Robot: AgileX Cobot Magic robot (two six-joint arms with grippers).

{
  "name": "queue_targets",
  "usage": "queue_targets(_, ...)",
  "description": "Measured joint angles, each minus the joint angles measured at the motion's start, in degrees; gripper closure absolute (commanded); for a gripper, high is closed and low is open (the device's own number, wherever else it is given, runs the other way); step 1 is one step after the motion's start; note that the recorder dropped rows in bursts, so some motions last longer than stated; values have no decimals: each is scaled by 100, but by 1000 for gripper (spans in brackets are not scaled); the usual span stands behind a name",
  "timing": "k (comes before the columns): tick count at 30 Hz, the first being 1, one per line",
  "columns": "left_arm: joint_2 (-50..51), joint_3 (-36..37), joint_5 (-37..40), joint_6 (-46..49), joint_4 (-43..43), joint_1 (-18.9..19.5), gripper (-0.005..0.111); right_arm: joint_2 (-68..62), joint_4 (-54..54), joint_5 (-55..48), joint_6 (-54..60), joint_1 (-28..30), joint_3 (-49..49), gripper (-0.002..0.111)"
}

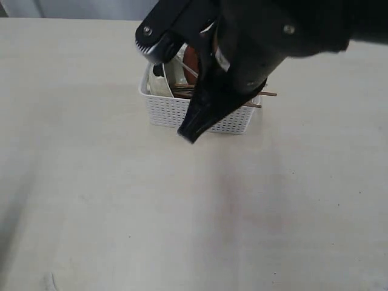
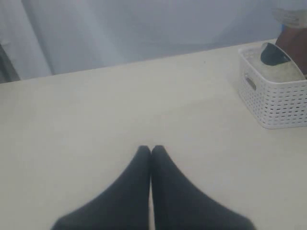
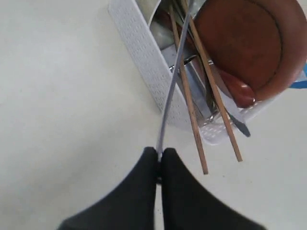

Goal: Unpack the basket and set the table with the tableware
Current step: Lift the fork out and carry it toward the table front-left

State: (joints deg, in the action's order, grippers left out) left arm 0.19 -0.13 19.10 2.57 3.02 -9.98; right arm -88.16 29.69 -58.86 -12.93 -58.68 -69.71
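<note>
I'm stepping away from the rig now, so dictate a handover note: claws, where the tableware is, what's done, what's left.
Left claw: shut, empty, over bare table.
Right claw: shut on a thin steel utensil, its far end above the basket.
Plate, chopsticks: in the basket.
Done: one pale piece laid out, at the edge of view.
Left: the rest of the tableware.

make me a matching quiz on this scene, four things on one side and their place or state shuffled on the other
1 left gripper
2 right gripper
3 chopsticks
4 plate

a sticking out past the basket rim
b shut on a thin steel utensil
c shut on nothing, over the bare table
d propped up inside the basket

Pairs: 1-c, 2-b, 3-a, 4-d
</note>
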Motion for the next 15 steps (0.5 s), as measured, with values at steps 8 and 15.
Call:
queue_targets(8, 0, 0, 0, 0, 0, 0, 107, 13, 944, -219, -1470, -1563, 947, 109)
queue_targets(15, 0, 0, 0, 0, 0, 0, 107, 13, 1027, 137, -2629, -1972, 1966, 109)
